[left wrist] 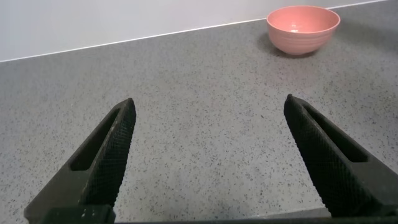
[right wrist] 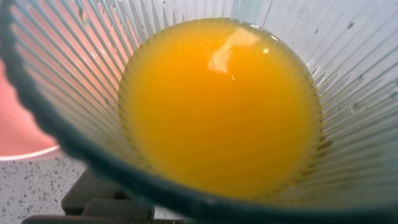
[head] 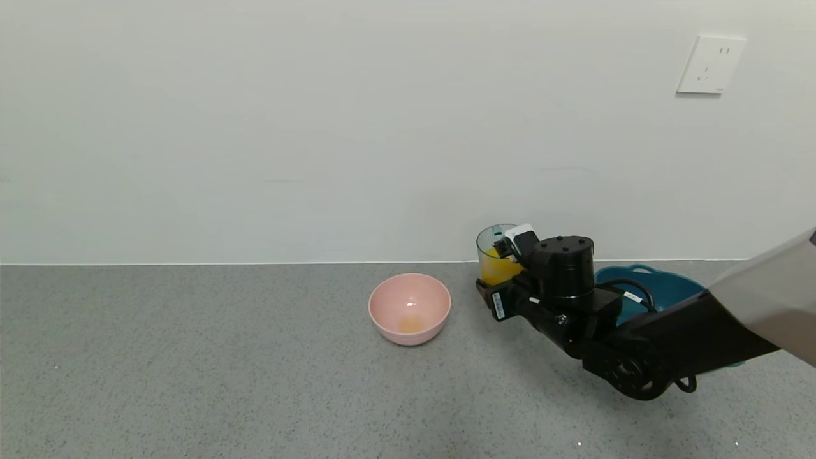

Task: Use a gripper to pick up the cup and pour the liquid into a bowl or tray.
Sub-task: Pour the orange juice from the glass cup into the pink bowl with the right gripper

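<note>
Worktop: grey speckled stone-look surface, running the full width of the head view and meeting the wall in a straight seam.
Wall: plain off-white, bare across the left and centre.
Left gripper: low over open worktop, its two black textured fingers spread wide with nothing between them; the bowl shows beyond it in the left wrist view.
Bowl: small pale pink round bowl standing upright on the worktop near the middle, a faint orange trace at its bottom.
Cup: translucent blue-green ribbed tumbler, just right of the bowl and close to the wall, roughly upright, clamped around its side by the right gripper.
Liquid: opaque orange-yellow, filling the lower part of the cup.
Right gripper: black, reaching in from the right, fingers closed on the cup's side.
Tray: dark teal, behind the right arm, largely hidden by it.
Wall socket: white plate, high on the wall at far right.
</note>
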Available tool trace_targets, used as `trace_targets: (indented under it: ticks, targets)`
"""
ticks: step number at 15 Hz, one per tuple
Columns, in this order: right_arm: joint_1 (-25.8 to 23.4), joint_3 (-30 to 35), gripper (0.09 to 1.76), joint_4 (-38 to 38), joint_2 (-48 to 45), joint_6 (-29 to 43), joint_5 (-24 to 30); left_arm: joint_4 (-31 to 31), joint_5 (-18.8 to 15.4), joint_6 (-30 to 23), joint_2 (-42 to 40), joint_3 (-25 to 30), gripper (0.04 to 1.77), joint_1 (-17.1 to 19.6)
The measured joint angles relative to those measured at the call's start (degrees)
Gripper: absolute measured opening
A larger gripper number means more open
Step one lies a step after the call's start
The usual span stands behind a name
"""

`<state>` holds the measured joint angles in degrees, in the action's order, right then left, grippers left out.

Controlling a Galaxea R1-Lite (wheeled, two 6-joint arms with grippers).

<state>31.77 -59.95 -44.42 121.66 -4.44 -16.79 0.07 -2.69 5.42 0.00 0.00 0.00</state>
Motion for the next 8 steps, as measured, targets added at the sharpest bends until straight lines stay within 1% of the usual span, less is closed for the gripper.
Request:
trace_targets:
  ticks: [5,8]
  targets:
    - [0.65,0.39,1.32,0.41,-0.11,-5.07,0.11,0.02,0.00,0.00,0.00,0.00,1.72,0.00]
    - [1.13,0.41,1.32,2.26,-0.11,-7.46,0.09,0.02,-0.02,0.00,0.00,0.00,1.72,0.00]
